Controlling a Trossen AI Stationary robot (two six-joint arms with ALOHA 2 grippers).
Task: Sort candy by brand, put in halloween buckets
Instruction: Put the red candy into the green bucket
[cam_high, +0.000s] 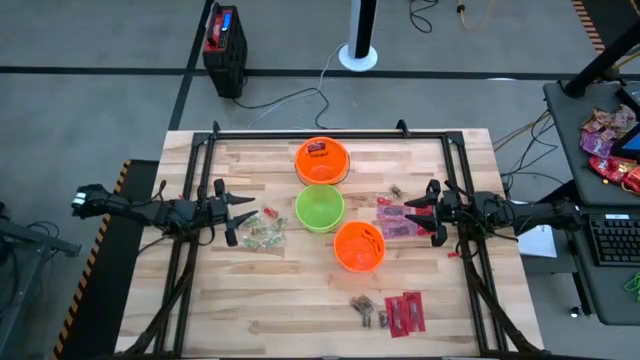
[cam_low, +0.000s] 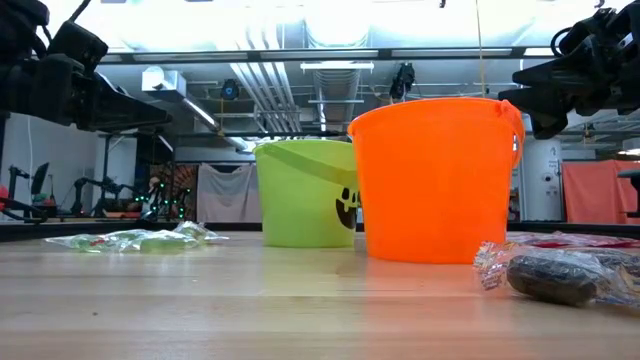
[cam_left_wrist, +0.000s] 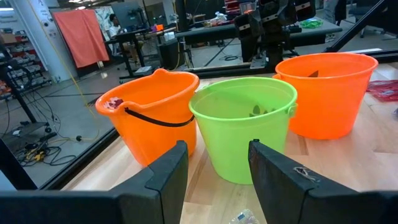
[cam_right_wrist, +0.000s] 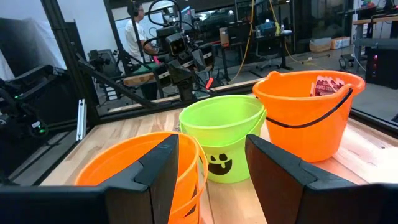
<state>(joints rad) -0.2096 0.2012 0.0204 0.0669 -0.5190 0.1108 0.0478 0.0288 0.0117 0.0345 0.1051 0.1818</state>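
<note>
Three buckets stand in a slanting row mid-table: a far orange bucket with a red packet inside, a green bucket, and a near orange bucket. Pale green-yellow candy lies left of the green bucket. Pink-purple packets lie right of it. Red packets and dark brown pieces lie near the table's near edge. My left gripper hovers open above the green-yellow candy. My right gripper hovers open beside the pink-purple packets. Both point at the buckets.
A black frame runs along the table's far edge and down both sides. Another small brown piece lies right of the green bucket. Bare wood shows at the near left of the table. A side desk with more candy stands off to the right.
</note>
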